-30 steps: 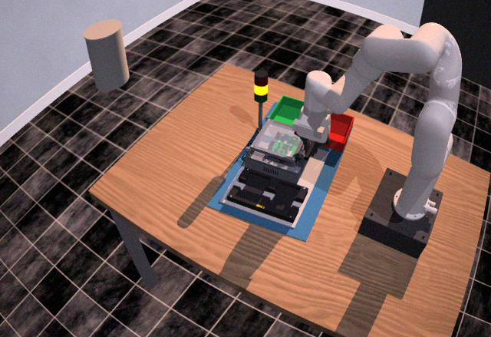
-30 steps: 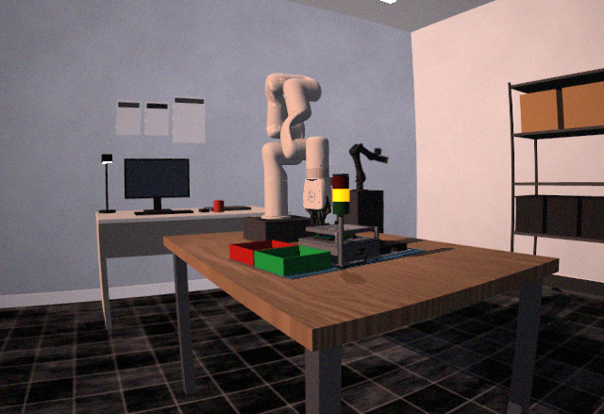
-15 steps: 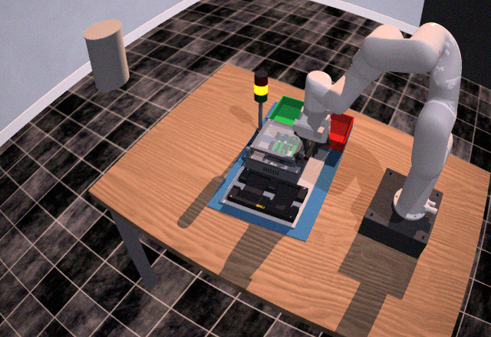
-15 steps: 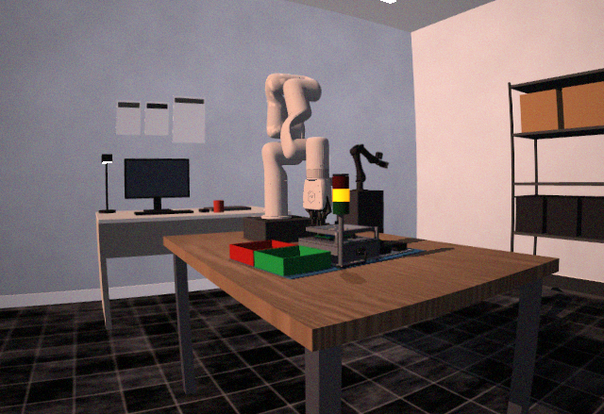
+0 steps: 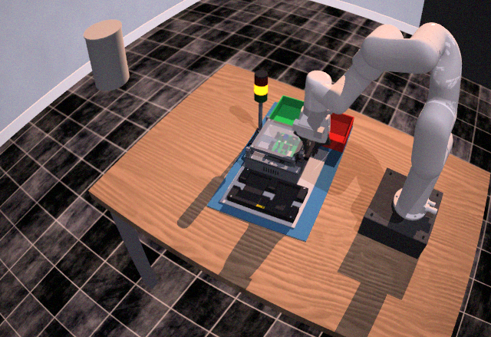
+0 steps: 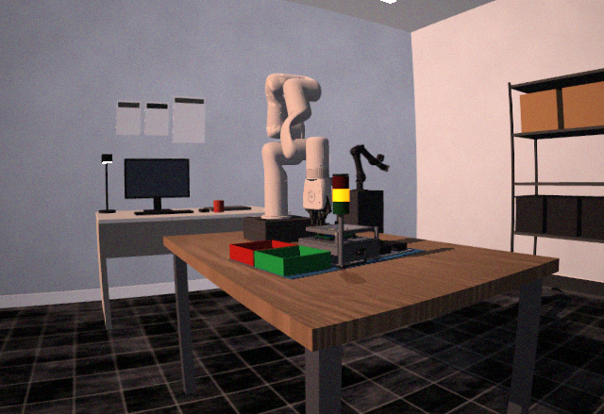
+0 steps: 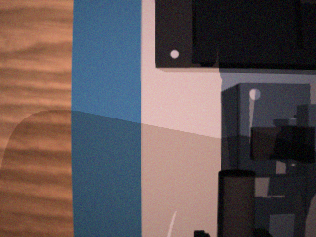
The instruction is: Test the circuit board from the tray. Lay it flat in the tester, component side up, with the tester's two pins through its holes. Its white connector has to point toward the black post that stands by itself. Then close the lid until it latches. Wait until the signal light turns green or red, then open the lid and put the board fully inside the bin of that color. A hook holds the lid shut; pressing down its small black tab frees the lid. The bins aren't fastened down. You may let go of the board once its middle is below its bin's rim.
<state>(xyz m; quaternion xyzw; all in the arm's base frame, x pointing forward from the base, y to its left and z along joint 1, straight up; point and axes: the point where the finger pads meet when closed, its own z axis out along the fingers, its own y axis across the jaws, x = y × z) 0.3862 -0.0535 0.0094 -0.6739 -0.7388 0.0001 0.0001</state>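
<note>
Under one clear lid (image 5: 266, 128) (image 6: 358, 227), inside one tester (image 5: 253, 163) (image 6: 368, 252): one circuit board (image 5: 282, 147). From there in the top view, at eleven o'clock, one yellow-lit signal light (image 5: 260, 89) (image 6: 340, 195); around one, two bins, green (image 5: 286, 100) (image 6: 307, 262) and red (image 5: 347, 131) (image 6: 241, 254); at three, one gripper (image 5: 311, 151) (image 6: 319, 218), fingers slightly apart.
</note>
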